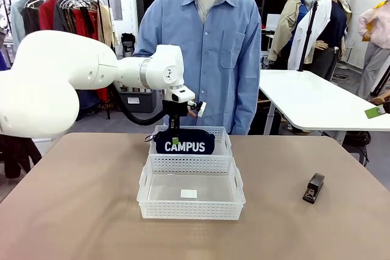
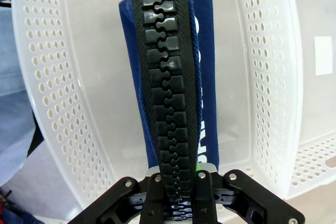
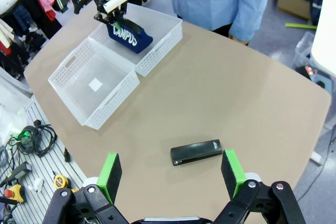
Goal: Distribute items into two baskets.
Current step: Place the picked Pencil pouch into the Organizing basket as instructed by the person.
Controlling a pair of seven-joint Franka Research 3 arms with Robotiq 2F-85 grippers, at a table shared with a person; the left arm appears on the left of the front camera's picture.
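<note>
My left gripper (image 1: 175, 127) is shut on the zip edge of the navy pouch (image 1: 184, 142) marked "CAMPUS". The pouch hangs upright inside the far basket (image 1: 223, 139); I cannot tell whether it touches the floor. In the left wrist view the black zip of the pouch (image 2: 168, 93) runs up from my shut left gripper (image 2: 178, 176), with the far basket (image 2: 52, 77) around it. The near basket (image 1: 164, 188) holds nothing. The black stapler (image 1: 314, 187) lies on the table at the right. My right gripper (image 3: 171, 174) hovers open off to the right of the stapler (image 3: 196, 152).
A person in a blue shirt (image 1: 207, 41) stands at the far side, just behind the baskets. The two baskets touch end to end at the table's middle. A white table (image 1: 317, 101) stands at the back right. Cables and tools (image 3: 26, 140) lie beside the table.
</note>
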